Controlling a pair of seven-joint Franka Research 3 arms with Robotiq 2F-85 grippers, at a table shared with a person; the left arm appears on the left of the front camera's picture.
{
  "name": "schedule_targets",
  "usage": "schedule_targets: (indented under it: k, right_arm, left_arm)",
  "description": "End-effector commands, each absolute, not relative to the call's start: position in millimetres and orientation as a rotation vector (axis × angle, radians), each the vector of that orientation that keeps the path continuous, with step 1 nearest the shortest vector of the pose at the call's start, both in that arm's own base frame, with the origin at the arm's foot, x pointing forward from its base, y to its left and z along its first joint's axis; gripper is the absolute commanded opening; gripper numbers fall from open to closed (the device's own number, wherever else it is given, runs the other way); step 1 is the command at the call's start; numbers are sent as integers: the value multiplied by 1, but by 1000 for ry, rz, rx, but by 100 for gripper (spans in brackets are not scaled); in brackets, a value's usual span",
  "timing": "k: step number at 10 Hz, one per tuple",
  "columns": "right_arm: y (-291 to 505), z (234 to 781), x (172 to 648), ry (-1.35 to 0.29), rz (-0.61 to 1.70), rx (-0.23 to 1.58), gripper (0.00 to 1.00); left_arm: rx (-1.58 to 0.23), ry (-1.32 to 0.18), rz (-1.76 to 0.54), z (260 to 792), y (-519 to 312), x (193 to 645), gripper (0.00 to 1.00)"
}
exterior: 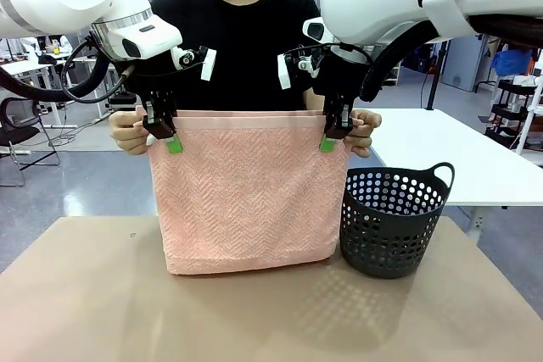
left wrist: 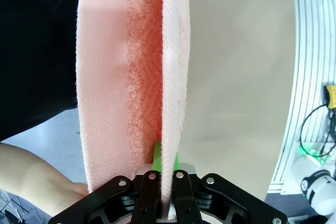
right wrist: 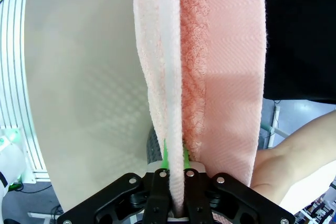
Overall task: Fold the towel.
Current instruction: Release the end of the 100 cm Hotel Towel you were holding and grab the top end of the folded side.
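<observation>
Broadly, the tan table [exterior: 85,294] spans the foreground. Above its middle hangs the towel [exterior: 246,192], doubled so that two layers drop from the top edge to a rounded fold that appears to rest on the table. Just beside the towel's lower corner on the robot's right stands a dark perforated basket [exterior: 394,226]; I cannot tell whether they touch. At the top corners the person's hands [exterior: 129,135] seem to hold the far layer, just outside the robot's grips. The left pincer [exterior: 174,143] is clenched on the plain band of the near layer at one corner, and the right pincer [exterior: 328,143] is clenched on the same band at the other. Both wrist views show that layer nipped between the green pads, with the second layer hanging apart behind it. The towel looks light, soft and limp, with a grippy terry nap. It should sag wherever unsupported, so the flat band at the corners seems the best hold, with the edge kept taut between grips.
</observation>
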State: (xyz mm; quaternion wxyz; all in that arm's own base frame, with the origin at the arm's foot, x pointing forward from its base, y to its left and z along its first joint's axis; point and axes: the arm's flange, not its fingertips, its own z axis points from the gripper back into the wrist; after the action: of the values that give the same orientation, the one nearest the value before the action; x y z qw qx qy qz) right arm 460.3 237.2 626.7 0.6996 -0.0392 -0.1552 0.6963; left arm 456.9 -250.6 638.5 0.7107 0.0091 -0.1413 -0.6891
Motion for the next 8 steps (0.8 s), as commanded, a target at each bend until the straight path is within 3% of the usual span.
schedule_targets:
  k: [1, 2, 3, 4, 5, 6, 7, 8]
  right_arm:
    - [237, 627, 460, -346, 1551, -87, 2]
    - [235, 626, 460, -336, 1564, -103, 7]
    - [234, 627, 461, -350, 1565, -97, 31]
    - [233, 631, 460, -376, 1551, -97, 36]
    - [233, 638, 455, -400, 1551, -107, 61]
    - [232, 647, 451, -435, 1553, -112, 65]
    - [232, 656, 444, -472, 1568, -125, 90]
    - [230, 666, 436, -505, 1581, -147, 54]
  left_arm:
    - [29, -314, -1528, 640, -249, 458, 0]
    - [20, -313, -1529, 639, -251, 457, 14]
    - [116, -316, -1520, 639, -249, 457, 49]
    - [123, -356, -1513, 643, -249, 454, 58]
    - [148, -407, -1520, 653, -249, 447, 91]
    - [160, -456, -1527, 663, -248, 440, 100]
    - [156, -503, -1534, 674, -247, 432, 100]
    - [167, -534, -1538, 684, -245, 423, 100]
